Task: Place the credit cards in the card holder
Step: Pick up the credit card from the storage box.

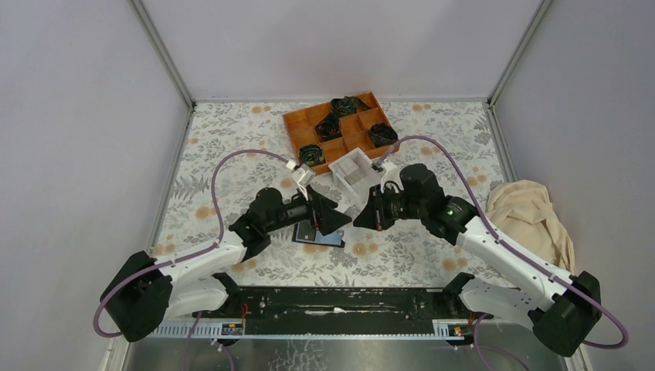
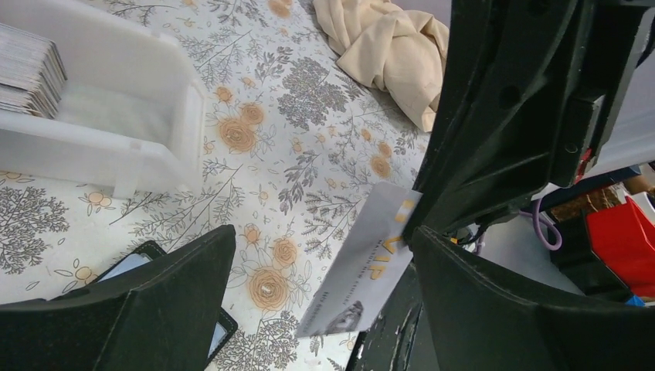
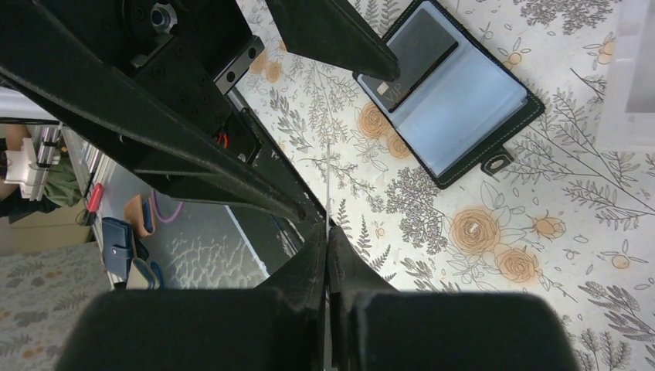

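The card holder (image 1: 318, 236) lies open on the table below both grippers, black with bluish pockets (image 3: 471, 100) and a dark card in one pocket. My right gripper (image 3: 328, 228) is shut on one pale credit card (image 2: 371, 263), held on edge well above the table. My left gripper (image 2: 324, 232) is open and straddles that card, which lies close against its right finger (image 2: 525, 309). In the top view the two grippers meet tip to tip, left (image 1: 334, 216) and right (image 1: 361, 216). More credit cards (image 2: 31, 69) are stacked in the white box (image 1: 355, 174).
An orange compartment tray (image 1: 340, 127) with dark bundles stands at the back, right behind the white box. A beige cloth (image 1: 533, 216) lies at the right edge. Grey walls enclose the flowered table on three sides.
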Controlling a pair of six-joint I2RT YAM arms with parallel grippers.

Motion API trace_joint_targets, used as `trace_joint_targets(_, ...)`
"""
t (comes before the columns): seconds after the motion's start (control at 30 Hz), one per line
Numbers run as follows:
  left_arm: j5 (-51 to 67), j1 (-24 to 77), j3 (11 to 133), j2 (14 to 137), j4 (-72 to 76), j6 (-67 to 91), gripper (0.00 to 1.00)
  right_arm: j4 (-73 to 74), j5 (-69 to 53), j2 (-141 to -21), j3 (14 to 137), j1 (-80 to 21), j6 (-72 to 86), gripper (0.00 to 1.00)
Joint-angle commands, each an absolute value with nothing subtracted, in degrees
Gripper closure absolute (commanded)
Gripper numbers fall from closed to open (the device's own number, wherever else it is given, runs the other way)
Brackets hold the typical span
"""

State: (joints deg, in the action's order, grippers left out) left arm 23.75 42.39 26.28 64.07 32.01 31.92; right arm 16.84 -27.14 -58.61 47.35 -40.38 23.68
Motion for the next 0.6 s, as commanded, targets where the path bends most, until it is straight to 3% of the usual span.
trace_joint_targets(0.0, 26.81, 42.67, 26.32, 63.35, 35.02, 30.26, 0.09, 11.93, -31.27, -59.1, 47.59, -40.61, 25.25, 1.0)
trace_joint_targets(0.23, 32.83, 41.88, 24.32, 64.34, 40.37, 32.93, 0.13, 11.37, -32.74, -60.04, 47.86, -40.56, 25.35, 1.0)
trace_joint_targets(0.57, 44.03, 36.77, 17.68, 67.55, 62.7, 46.6, 0.26, 12.42, -33.66, -59.52, 47.39, -39.74, 24.09, 1.0)
